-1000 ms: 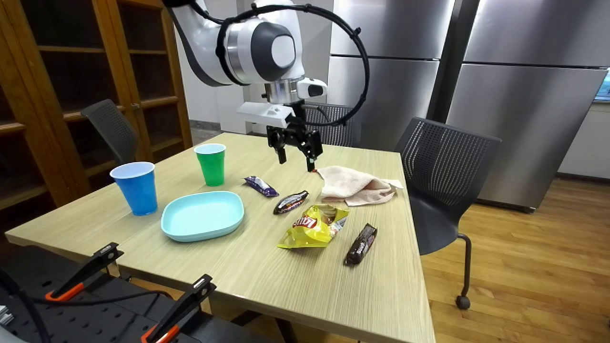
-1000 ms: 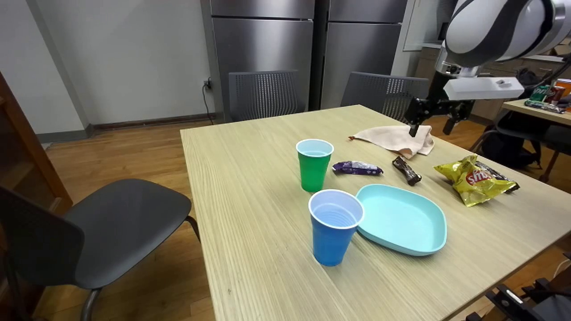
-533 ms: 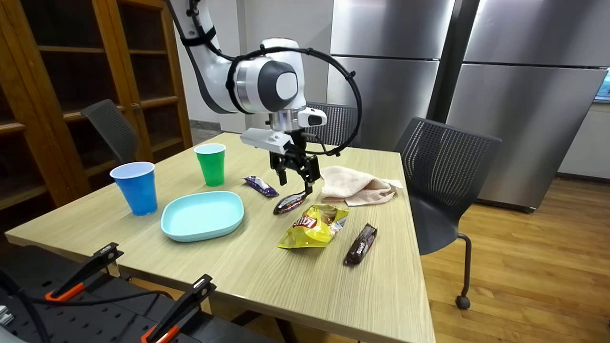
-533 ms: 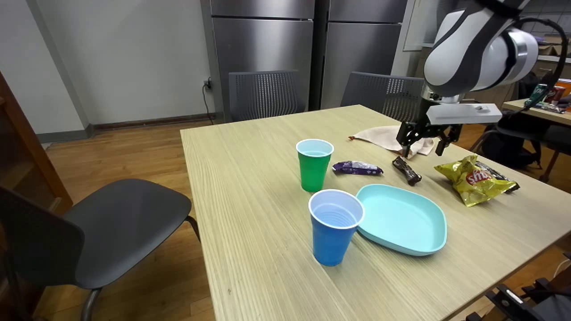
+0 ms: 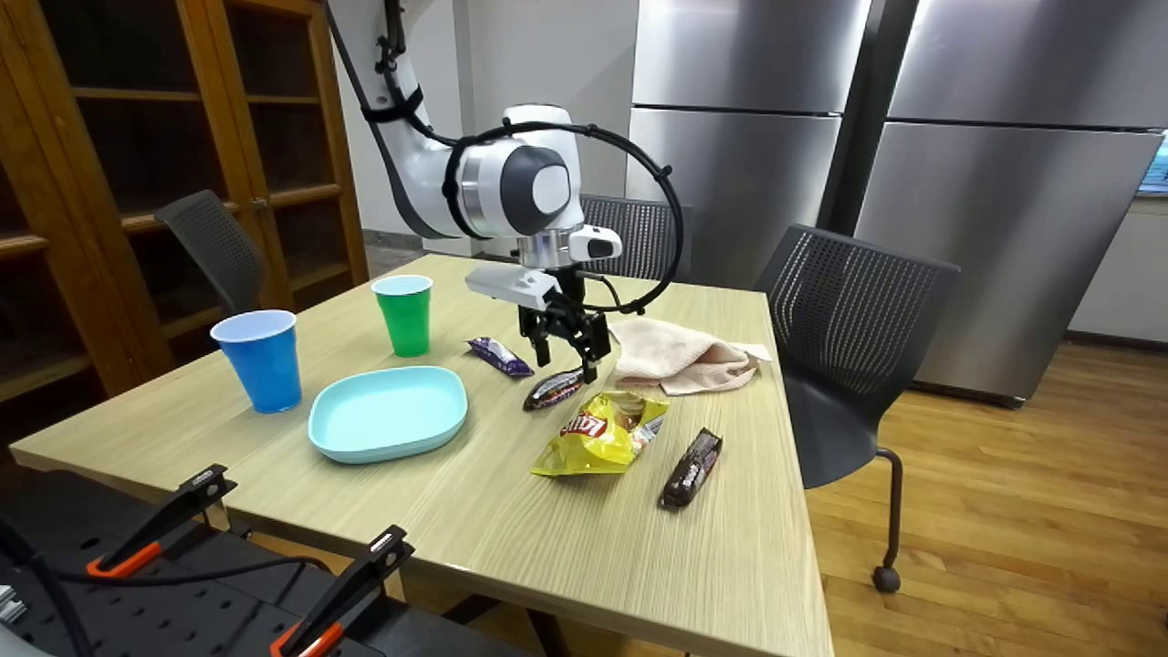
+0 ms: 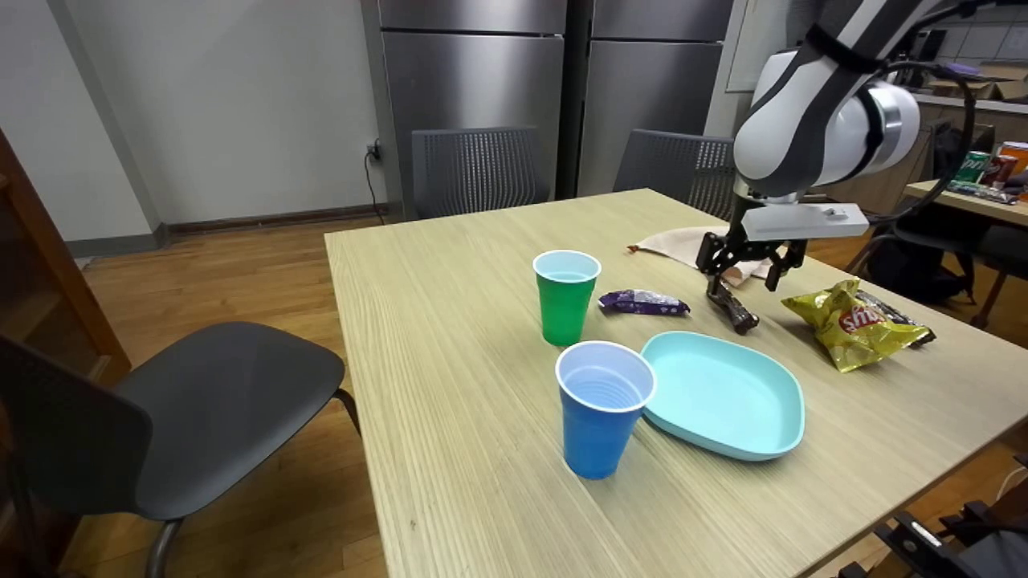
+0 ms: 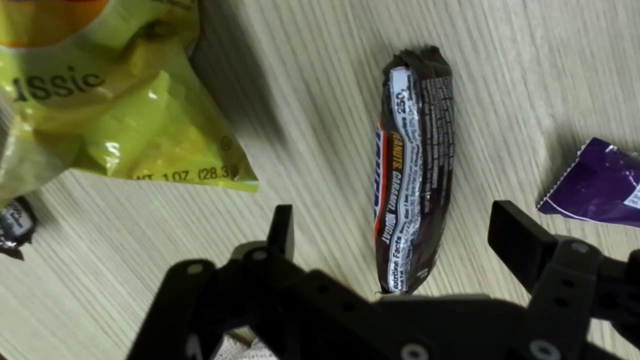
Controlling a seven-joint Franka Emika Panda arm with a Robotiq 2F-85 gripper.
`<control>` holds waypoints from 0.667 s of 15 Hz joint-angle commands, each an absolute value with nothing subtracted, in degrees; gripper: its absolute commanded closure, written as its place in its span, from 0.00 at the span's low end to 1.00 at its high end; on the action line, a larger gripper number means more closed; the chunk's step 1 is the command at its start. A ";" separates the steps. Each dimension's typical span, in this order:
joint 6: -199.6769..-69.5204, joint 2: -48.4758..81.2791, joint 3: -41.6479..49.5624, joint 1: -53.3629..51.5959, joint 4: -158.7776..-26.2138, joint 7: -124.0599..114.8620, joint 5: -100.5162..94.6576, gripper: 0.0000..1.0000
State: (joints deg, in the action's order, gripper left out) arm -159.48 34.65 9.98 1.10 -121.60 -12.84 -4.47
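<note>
Hovering over a pale wood-grained table (image 5: 511,520), the gripper (image 6: 743,286) is spread near a brown candy bar (image 7: 415,175), steel refrigerators (image 5: 739,173) beyond.

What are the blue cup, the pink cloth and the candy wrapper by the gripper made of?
The blue cup: probably thin plastic, smooth and slightly shiny, with ridges inside.
The pink cloth: likely cotton towelling, dull, lying in soft folds; the fibre can't be told.
The candy wrapper: seems thin plastic film, printed, faintly glossy and crinkled at its end; maybe foil.
</note>
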 commanded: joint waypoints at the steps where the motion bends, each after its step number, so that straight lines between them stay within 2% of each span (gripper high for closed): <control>1: -157.24 37.09 11.56 -0.96 -118.36 -14.31 -4.05 0.00; 8: -156.54 39.32 12.46 -1.84 -116.94 -14.45 -4.19 0.00; 9: -156.44 39.48 12.58 -1.92 -116.87 -14.44 -4.22 0.06; 10: -156.44 39.61 12.73 -2.05 -116.82 -14.45 -4.28 0.28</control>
